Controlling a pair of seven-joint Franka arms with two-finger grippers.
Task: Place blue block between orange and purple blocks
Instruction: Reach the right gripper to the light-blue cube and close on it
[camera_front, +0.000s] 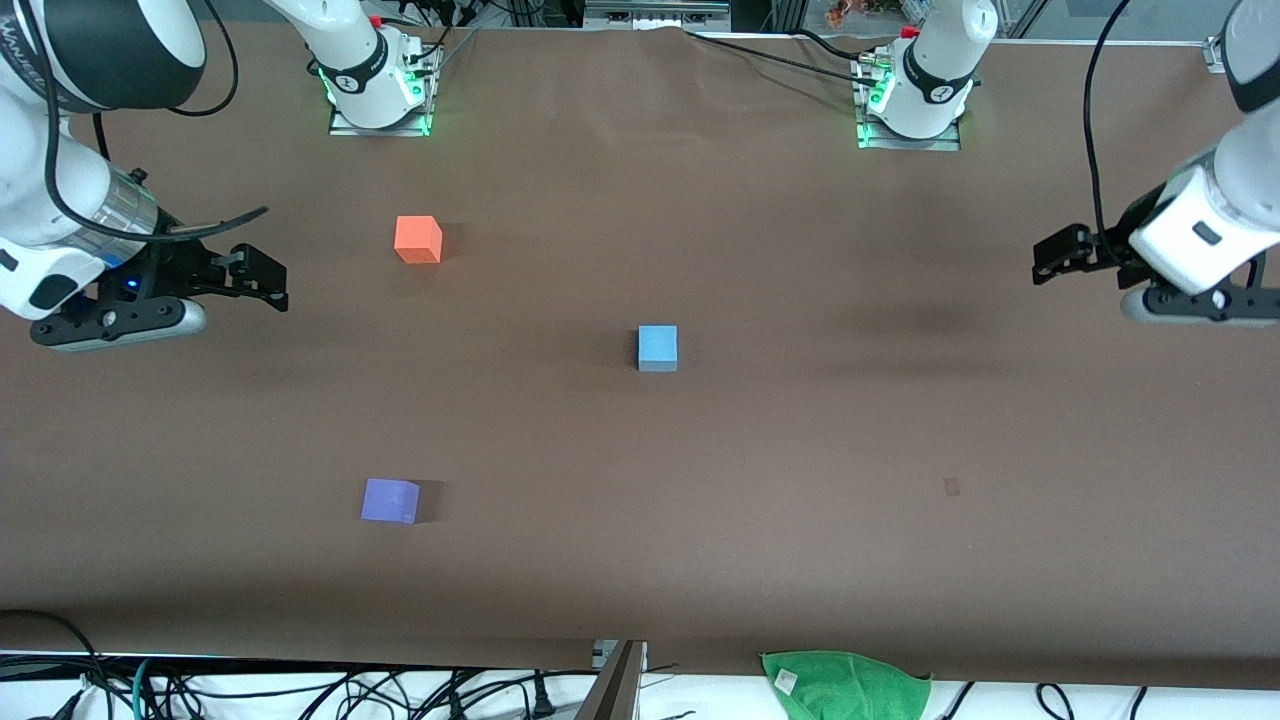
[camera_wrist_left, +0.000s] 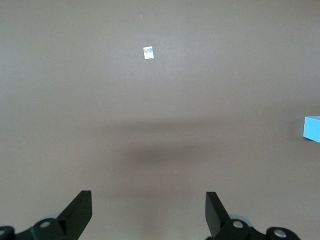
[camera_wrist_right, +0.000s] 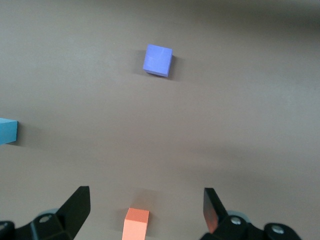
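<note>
Both grippers hang with their fingers spread apart and hold nothing. Our right gripper (camera_front: 262, 280) hovers over the right arm's end of the table, and our left gripper (camera_front: 1050, 258) hovers over the left arm's end.

We see the blue block (camera_front: 657, 348) resting alone on the brown table (camera_front: 850, 450), near its middle, well apart from both grippers. The orange block (camera_front: 418, 240) lies farther from the front camera and more toward the right arm's end. The purple block (camera_front: 390, 500) lies nearer to that camera, roughly in line with the orange one. The gap between these two is wide and free.

We judge that the task is at its very start: no block is grasped yet. In the right wrist view the orange block (camera_wrist_right: 136, 223) sits close to the gripper and the blue block (camera_wrist_right: 8, 131) at the edge, so the right arm seems the better placed one, though we cannot be sure. The next move calls for reaching toward the orange and purple blocks, lowering and closing the fingers.

We see no containers here. A green cloth (camera_front: 845, 685) lies at the table's near edge.
</note>
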